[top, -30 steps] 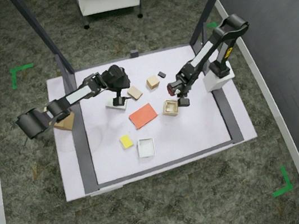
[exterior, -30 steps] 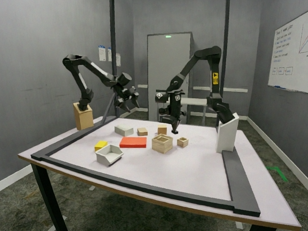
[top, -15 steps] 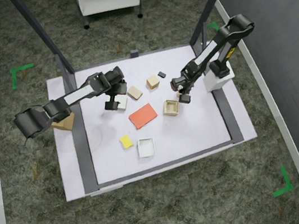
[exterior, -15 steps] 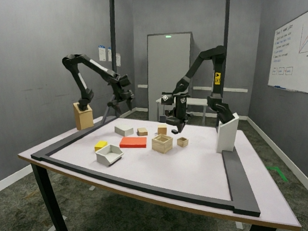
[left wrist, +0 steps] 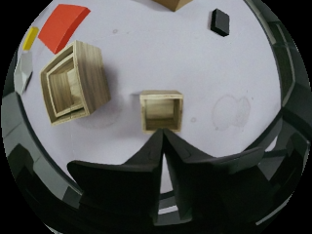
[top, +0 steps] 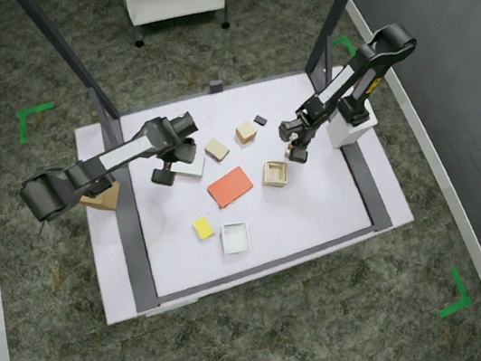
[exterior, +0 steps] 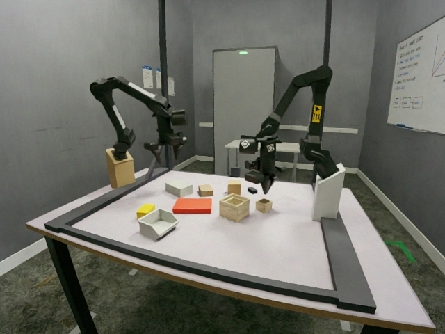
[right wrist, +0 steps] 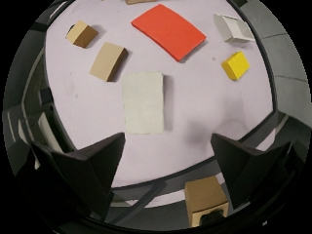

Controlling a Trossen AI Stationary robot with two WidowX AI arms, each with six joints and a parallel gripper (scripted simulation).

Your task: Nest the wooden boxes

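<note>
Holding nested smaller box: big wooden box [top: 274, 184] [exterior: 234, 212] [left wrist: 94, 80]; left hand [top: 298, 155] [exterior: 266, 190] [left wrist: 163, 133] clenched, right hand [top: 172, 162] [exterior: 167, 156] [right wrist: 168, 136] released.

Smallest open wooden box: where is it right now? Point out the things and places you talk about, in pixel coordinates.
In the exterior view the small box [top: 287, 149] [exterior: 263, 205] [left wrist: 162, 111] sits just right of the nested boxes [top: 274, 174] [exterior: 234, 209] [left wrist: 78, 85], below the left gripper's shut fingers [exterior: 266, 185].

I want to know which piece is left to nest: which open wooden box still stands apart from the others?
The smallest open wooden box, below the left gripper; the others already sit one inside another.
</note>
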